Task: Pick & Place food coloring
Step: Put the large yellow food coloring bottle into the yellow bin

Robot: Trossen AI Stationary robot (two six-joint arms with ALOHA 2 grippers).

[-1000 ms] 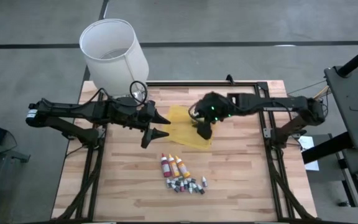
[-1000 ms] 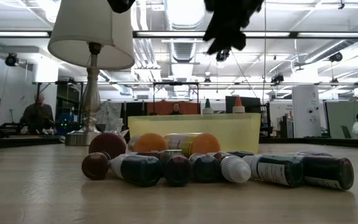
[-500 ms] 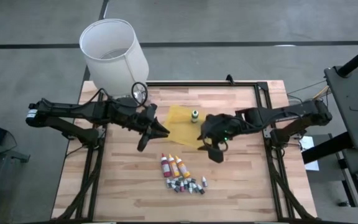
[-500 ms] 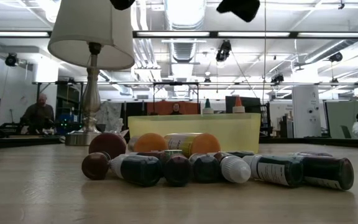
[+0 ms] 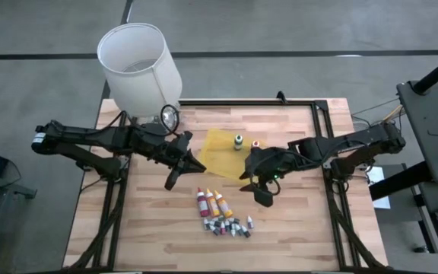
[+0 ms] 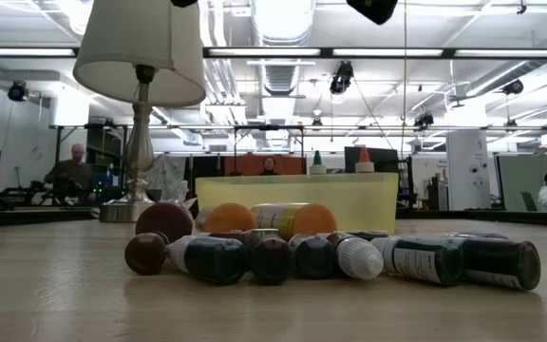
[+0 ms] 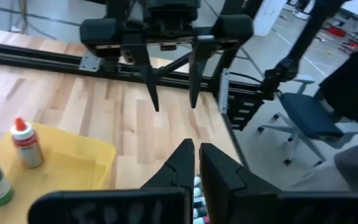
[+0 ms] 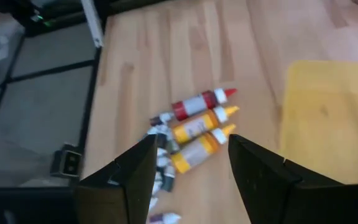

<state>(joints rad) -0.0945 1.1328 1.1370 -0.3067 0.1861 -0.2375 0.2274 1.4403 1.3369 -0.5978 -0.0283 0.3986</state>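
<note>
A: Which way do the squeeze bottles (image 5: 212, 202) lie?

B: 3 of them, red, orange and yellow, lie flat side by side on the wooden table (image 5: 295, 228), just in front of the yellow tray (image 5: 217, 156). In the right wrist view their long axes run parallel and all 3 pointed tips face the same way, toward the tray. From the high view the caps end sits nearer the tray and the bodies slant toward the table's front edge.

A: And the tiny vials (image 5: 228, 225)?

B: Scattered in a loose heap right against the bottles, on the side away from the tray. In the low view they lie on their sides, dark with white caps, some ends facing the camera.

A: Anything in the tray?

B: A green bottle (image 5: 238, 141) and a red-tipped bottle (image 5: 255, 144) stand upright near its far edge, coloured tips up.

A: What is around?

B: A lamp with a white shade (image 5: 139, 65) at the table's far left corner. People sit in the room behind.

A: The claws?

B: The left gripper (image 5: 176, 173) hangs above the table beside the tray's left edge, fingers pressed together on nothing. The right gripper (image 5: 262, 190) hovers over bare wood between the tray and the bottles, fingers spread apart, empty.
</note>
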